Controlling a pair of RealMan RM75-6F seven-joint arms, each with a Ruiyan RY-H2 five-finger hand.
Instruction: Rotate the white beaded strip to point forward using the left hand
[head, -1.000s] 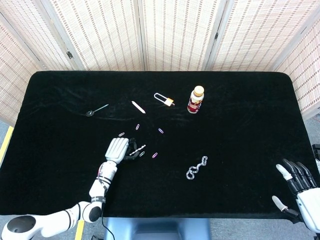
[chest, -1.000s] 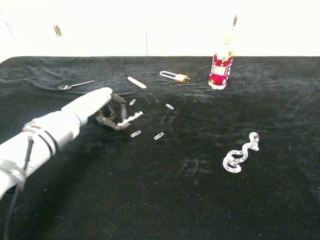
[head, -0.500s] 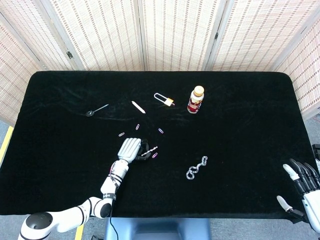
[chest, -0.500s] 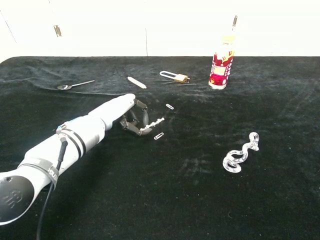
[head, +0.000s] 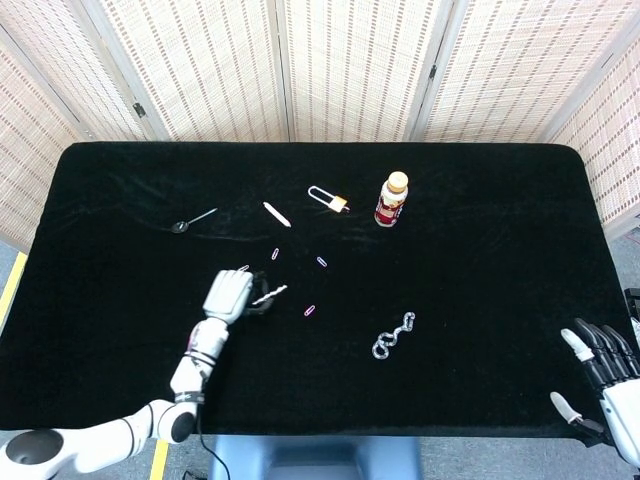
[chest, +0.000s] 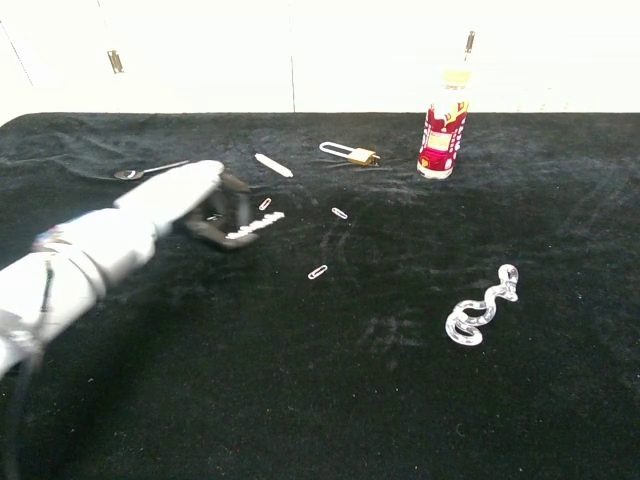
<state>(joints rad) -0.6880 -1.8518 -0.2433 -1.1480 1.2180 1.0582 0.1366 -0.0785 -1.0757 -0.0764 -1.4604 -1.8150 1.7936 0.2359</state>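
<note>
White and finely beaded, the white beaded strip (head: 270, 295) (chest: 254, 227) juts from the dark curled fingers (chest: 232, 208) of the left hand (head: 230, 296) (chest: 178, 200), left of centre on the black table (head: 480, 230) (chest: 380, 400). The hand pinches one end; the free end slants forward and to the right, so by this reading the strip is not yet pointing straight forward. Whether it rests on the cloth or is lifted just clear cannot be told.

The strip looks short, slim and stiff enough to hold a straight line from a single pinch. With so little of it in the grip, it could swivel or slip out during a turn of the wrist and land at the wrong angle. Small paper clips lie near: one (head: 274, 254) (chest: 264, 204) just beyond the fingers, another (head: 310, 310) (chest: 318, 271) nearer the robot's side, and a sweeping hand could scatter them.

Farther off stand a padlock (head: 327, 197) (chest: 350, 153), a small bottle (head: 392, 199) (chest: 441, 135), a spoon (head: 192, 220) (chest: 148, 170) and a clear twisted chain (head: 393, 335) (chest: 480, 307). The right hand (head: 598, 360) waits at the table's near right corner, fingers spread, holding nothing.
</note>
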